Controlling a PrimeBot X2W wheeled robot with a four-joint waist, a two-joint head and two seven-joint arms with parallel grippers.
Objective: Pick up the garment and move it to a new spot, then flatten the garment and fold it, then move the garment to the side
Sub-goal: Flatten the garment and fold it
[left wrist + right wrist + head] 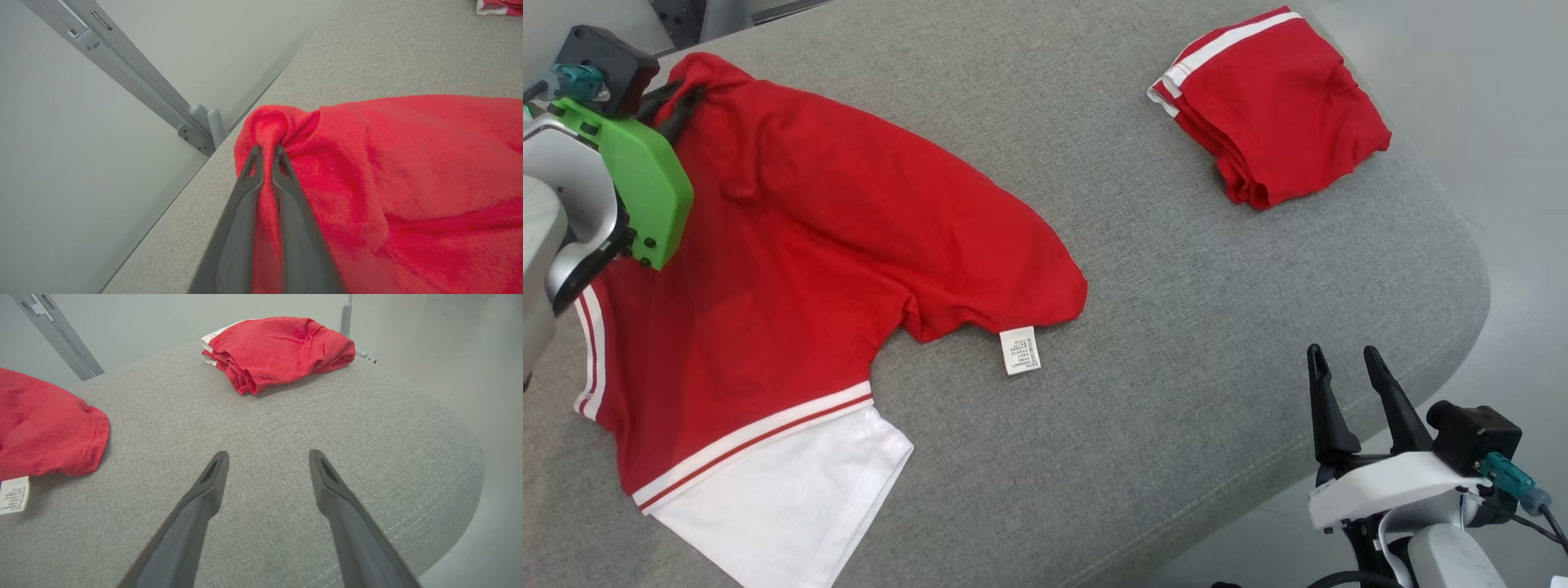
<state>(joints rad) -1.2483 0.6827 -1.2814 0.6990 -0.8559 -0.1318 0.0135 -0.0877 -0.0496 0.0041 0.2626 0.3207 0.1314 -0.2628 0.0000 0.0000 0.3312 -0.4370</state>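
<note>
At the cushion's [1176, 245] far edge, your left gripper [267, 149] clamped the garment [809, 229], which spread toward your open right gripper [1343, 363].

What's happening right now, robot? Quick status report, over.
Left gripper shut on a bunched edge of the red garment. Right gripper open, empty, by the grey cushion edge. Garment spread, rumpled, unfolded. Folded red pile far corner, apart.

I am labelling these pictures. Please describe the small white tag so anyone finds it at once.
On the grey table lies a spread red garment, on the robot's left. At its edge nearest the table's middle sits the white tag: small, printed, unlike the large plain white panel.
</note>
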